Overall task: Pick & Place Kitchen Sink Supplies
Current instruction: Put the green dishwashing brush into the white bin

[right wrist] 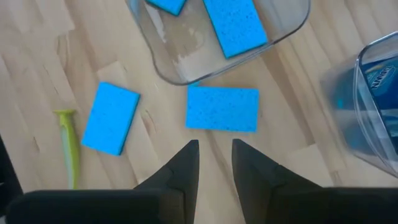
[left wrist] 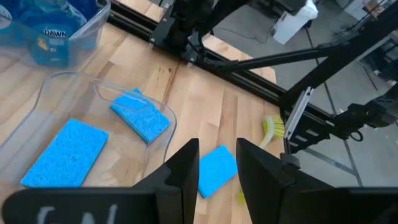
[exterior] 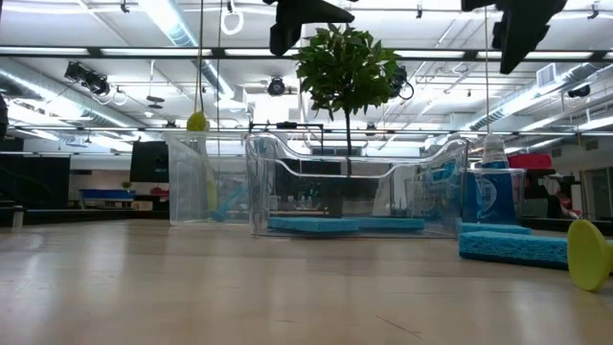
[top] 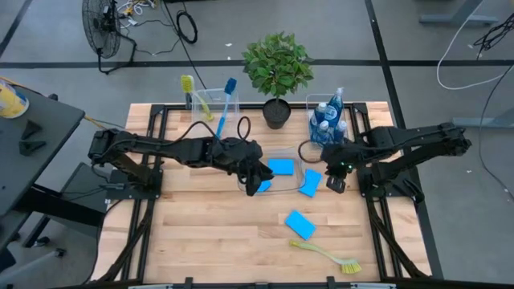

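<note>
Four flat blue sponges are being seen. Two are lying in the middle bin: one [top: 281,167] flat on its floor, one [top: 263,186] at its near edge, partly hidden. A third sponge [top: 310,182] is lying just outside that bin. The fourth sponge [top: 300,225] is lying alone on the table. A yellow-green brush [top: 329,256] is lying flat near the front edge. Another yellow-green brush [top: 191,92] and a blue brush [top: 225,104] are standing in the back left bin. Blue-liquid bottles [top: 328,120] are standing upright together in the back right bin.
</note>
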### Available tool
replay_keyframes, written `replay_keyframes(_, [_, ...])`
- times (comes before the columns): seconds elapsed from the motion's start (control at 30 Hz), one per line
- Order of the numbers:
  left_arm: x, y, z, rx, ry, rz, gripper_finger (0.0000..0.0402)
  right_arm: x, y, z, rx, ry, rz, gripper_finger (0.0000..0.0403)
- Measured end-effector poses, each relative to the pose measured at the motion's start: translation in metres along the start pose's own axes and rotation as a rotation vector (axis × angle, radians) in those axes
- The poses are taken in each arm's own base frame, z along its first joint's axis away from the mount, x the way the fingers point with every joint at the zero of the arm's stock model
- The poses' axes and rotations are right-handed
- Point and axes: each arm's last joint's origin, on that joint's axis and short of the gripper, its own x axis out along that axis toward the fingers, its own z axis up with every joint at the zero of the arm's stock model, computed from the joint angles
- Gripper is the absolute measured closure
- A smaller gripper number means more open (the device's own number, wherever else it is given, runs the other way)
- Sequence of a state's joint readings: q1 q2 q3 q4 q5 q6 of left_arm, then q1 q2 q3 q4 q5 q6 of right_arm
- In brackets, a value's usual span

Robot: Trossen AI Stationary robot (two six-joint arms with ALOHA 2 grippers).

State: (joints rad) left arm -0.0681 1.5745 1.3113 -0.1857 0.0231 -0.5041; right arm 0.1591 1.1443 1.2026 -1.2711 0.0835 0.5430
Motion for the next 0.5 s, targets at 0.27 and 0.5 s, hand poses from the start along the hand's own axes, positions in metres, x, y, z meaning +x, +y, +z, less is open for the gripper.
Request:
replay_keyframes(0.27, [0.0,-0.005,-0.005,0.008,0.025,-0.006,0.0291,-0.004,0.023,-0.017,-0.02,0.002,0.019,0.0305])
replay_keyframes(0.5, [0.0,-0.008,-0.009,0.012,0.047,-0.005,0.0291,-0.009,0.048,-0.036,0.013,0.009,0.108,0.0305])
